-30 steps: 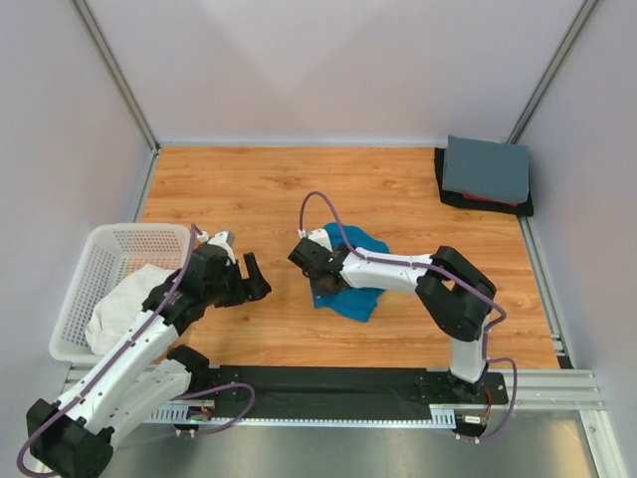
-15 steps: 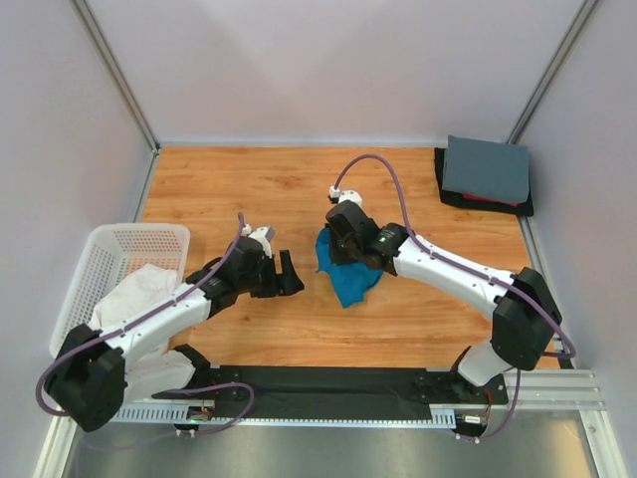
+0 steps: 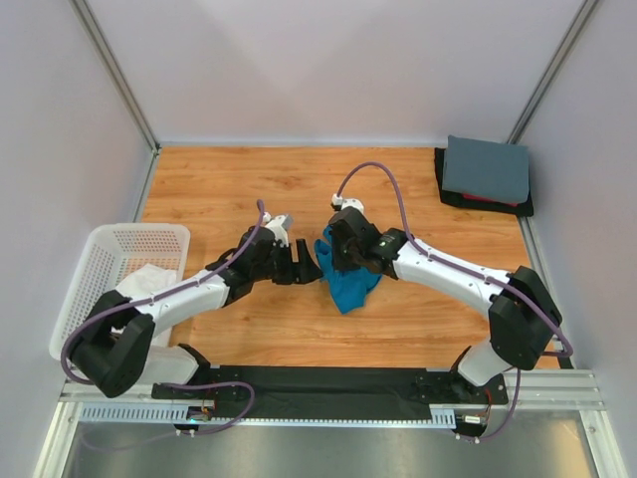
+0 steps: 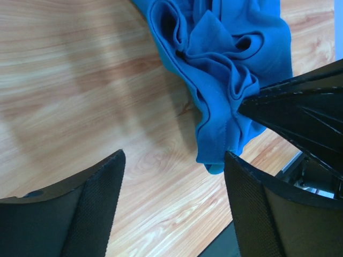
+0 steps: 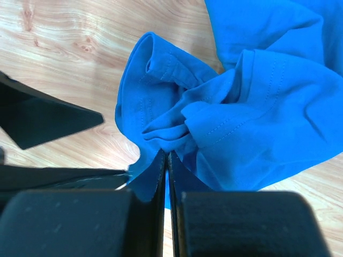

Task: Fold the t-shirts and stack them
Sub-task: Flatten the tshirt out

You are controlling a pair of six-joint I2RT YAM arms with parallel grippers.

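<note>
A teal-blue t-shirt [image 3: 351, 285] hangs bunched from my right gripper [image 3: 331, 255], which is shut on a gathered fold of it [image 5: 166, 153]; the cloth [image 5: 262, 96] drapes down to the wooden table. My left gripper [image 3: 306, 267] stands open just left of the shirt. Between its fingers [image 4: 174, 160] there is bare wood and the shirt's lower hem [image 4: 220, 155], which hangs close to its right finger. A slate-grey t-shirt [image 3: 486, 169] lies folded on dark and red ones at the back right. A white t-shirt [image 3: 144, 284] lies in the basket.
A white mesh laundry basket [image 3: 105, 249] stands at the left edge of the table [image 3: 229, 189]. A black mat [image 3: 328, 383] runs along the near edge between the arm bases. Metal posts and grey walls close in the sides and back.
My left arm has reached right, from beside the basket up to the blue shirt, its jaws narrowing slightly. My right gripper has lifted the shirt off the table.
</note>
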